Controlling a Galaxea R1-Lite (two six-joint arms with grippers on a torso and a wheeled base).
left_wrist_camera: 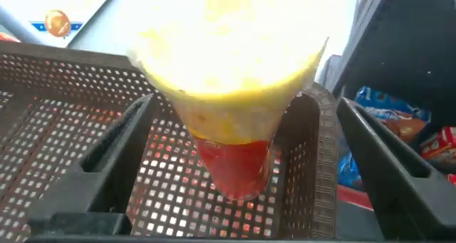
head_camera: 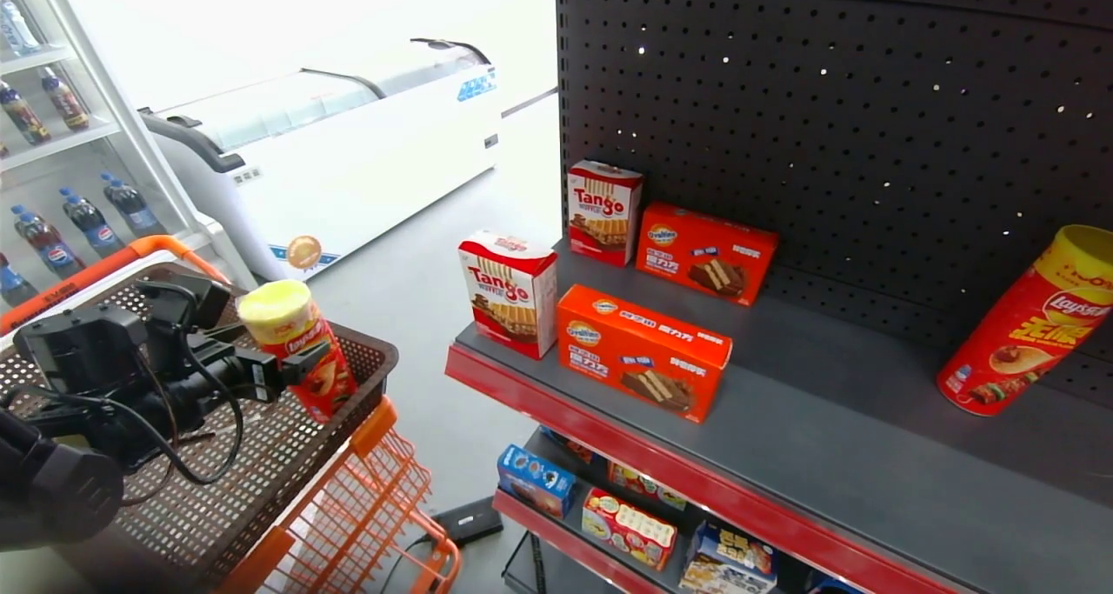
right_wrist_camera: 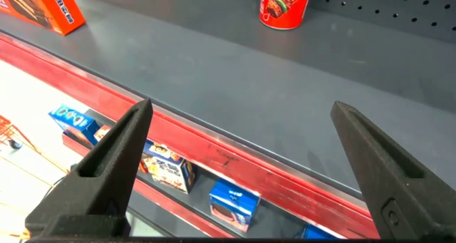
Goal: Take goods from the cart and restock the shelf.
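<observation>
My left gripper [head_camera: 291, 361] is open around a red chips can with a yellow lid [head_camera: 296, 343], which stands in the brown cart basket [head_camera: 261, 472]. In the left wrist view the chips can [left_wrist_camera: 235, 93] sits between the two black fingers [left_wrist_camera: 117, 154], with the cart basket [left_wrist_camera: 64, 129] below. On the far right of the grey shelf [head_camera: 826, 420] a second chips can [head_camera: 1026, 324] stands in front of the pegboard. My right gripper [right_wrist_camera: 242, 164] hangs open over the shelf's [right_wrist_camera: 235, 79] red front edge, holding nothing, and the second chips can [right_wrist_camera: 285, 4] stands beyond it.
Two orange boxes [head_camera: 643, 350] [head_camera: 706, 252] and two red-and-white wafer boxes [head_camera: 509, 291] [head_camera: 603, 211] stand on the shelf's left part. Bare shelf lies between them and the second chips can. Lower shelves hold snack boxes [head_camera: 626, 524]. A freezer [head_camera: 348, 150] stands behind the cart.
</observation>
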